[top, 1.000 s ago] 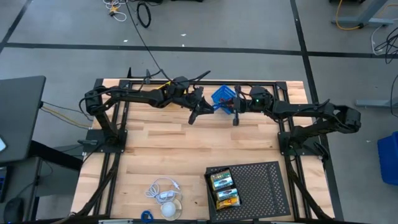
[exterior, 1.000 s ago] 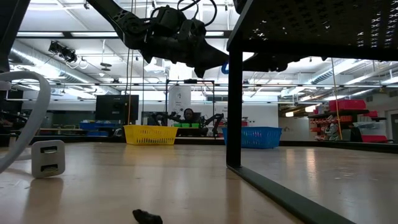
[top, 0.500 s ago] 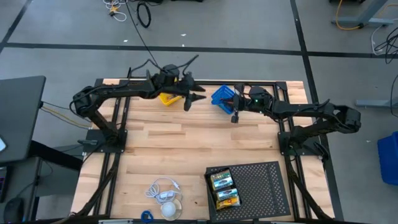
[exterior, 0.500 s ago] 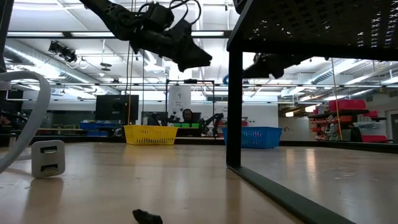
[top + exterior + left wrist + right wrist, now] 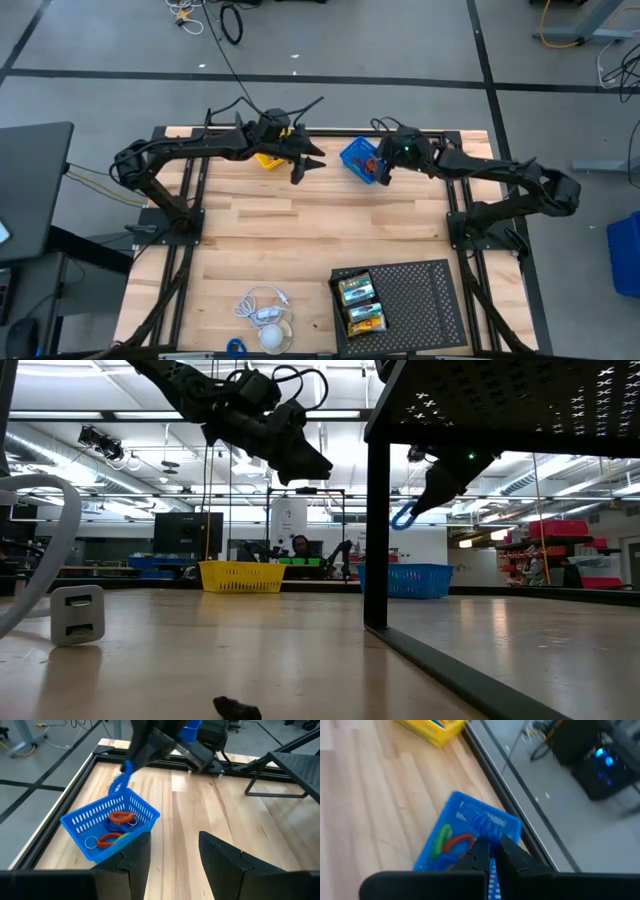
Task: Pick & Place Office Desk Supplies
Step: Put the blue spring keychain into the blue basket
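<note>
We judge this to be the placing step. The right tool (image 5: 386,165) hangs over the blue basket (image 5: 361,160) near the far edge of the surface (image 5: 300,240), its fingers pressed together on a blue coiled band (image 5: 120,779). In the left wrist view the band dangles from the tool tips, its long axis close to upright and its free end pointing down toward the basket's far rim. Orange, red and green bands (image 5: 116,826) already lie inside the basket. The next move, as we read it, calls for carrying the band over the basket's open middle, then letting go so it falls inside and does not catch on the rim.

The left tool (image 5: 303,165) waits near the yellow basket (image 5: 268,157) along the same far edge, fingers spread and empty. Two crayon boxes (image 5: 360,303) lie in the black tray (image 5: 420,300) at the near edge.
</note>
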{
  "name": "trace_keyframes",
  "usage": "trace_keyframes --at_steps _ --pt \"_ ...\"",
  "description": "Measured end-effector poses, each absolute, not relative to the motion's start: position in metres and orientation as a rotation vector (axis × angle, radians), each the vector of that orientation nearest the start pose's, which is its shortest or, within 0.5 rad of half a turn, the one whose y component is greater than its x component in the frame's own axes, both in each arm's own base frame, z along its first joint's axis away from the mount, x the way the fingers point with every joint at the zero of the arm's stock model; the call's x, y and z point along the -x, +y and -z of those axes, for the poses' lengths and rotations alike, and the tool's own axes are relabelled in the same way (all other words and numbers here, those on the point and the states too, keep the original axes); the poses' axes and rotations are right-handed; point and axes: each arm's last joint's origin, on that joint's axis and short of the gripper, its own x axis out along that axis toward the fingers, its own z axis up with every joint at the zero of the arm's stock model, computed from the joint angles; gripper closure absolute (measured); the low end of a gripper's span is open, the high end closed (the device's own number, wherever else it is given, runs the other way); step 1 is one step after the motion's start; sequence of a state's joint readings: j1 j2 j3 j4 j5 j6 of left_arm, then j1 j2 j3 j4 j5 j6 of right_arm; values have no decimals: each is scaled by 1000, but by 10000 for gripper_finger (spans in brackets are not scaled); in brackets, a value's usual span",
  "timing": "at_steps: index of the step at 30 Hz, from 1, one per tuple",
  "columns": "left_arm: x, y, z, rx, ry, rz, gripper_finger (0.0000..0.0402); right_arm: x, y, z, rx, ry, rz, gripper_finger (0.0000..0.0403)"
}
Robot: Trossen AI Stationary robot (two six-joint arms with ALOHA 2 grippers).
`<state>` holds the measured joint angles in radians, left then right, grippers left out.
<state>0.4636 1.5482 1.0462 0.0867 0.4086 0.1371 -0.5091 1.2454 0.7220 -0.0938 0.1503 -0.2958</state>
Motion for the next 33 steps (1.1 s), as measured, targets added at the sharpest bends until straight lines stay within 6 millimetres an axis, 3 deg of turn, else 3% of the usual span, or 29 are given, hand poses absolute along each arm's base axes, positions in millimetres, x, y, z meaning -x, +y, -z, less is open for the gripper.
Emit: trace_keyframes --at_steps 3,12,24,28,33 --pt "-315 140 -266 32 363 -27 228 -221 -137 -224 111 743 555 392" --pt "-317 138 -267 35 349 -30 228 -237 -151 -186 18 853 530 387" --pt "-317 139 -267 7 350 -34 228 -238 -152 -185 25 858 571 213" --pt "-316 139 -268 -9 352 -73 228 -238 -153 -187 33 842 575 195" --pt "-312 128 -281 -44 332 -49 228 -244 -153 -192 71 769 578 201"
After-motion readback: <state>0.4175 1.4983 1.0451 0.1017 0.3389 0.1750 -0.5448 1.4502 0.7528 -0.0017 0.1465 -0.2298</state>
